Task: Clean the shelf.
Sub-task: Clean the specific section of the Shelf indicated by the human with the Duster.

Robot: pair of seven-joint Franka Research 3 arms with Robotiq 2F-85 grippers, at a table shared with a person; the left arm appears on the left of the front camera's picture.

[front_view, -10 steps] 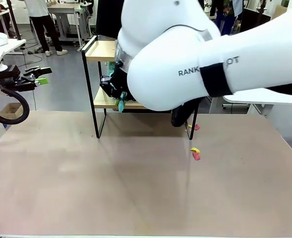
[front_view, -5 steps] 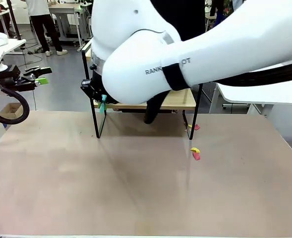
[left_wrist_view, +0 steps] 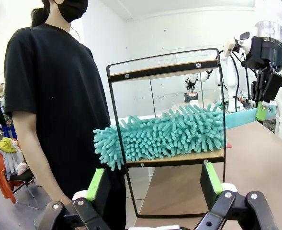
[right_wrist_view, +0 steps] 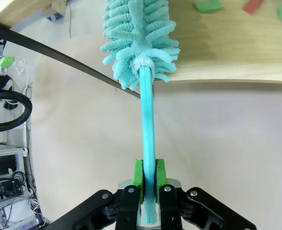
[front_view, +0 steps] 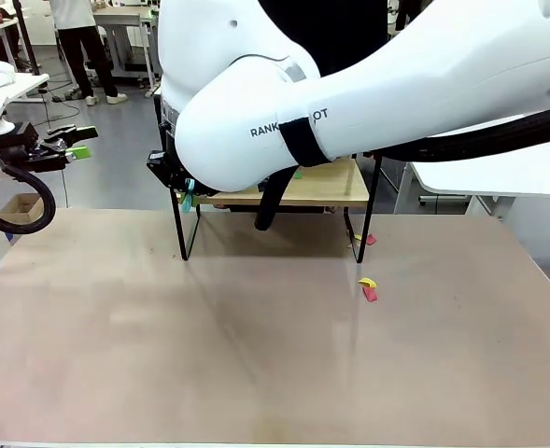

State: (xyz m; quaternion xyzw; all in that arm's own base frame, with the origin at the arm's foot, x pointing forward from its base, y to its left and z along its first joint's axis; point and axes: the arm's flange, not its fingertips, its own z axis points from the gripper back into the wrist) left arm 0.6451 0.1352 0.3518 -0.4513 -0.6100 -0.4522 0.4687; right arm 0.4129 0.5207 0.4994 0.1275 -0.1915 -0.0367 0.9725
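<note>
Far across the bench [front_view: 256,355] stands the shelf [front_view: 340,187], judged light, stiff, tippable, best held by an end rail; a soft teal duster [right_wrist_view: 141,28] rests on its lower board, handle clamped in the jaws of the right gripper [right_wrist_view: 149,179]; those of the left gripper [left_wrist_view: 153,182] stand apart.

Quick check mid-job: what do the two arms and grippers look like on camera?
Right arm: glossy white rounded shell, black band, partly readable grey lettering, black cable alongside. Left gripper and right gripper: black linkages, green pads on the jaws. A thick black hose loops below the left gripper.
</note>
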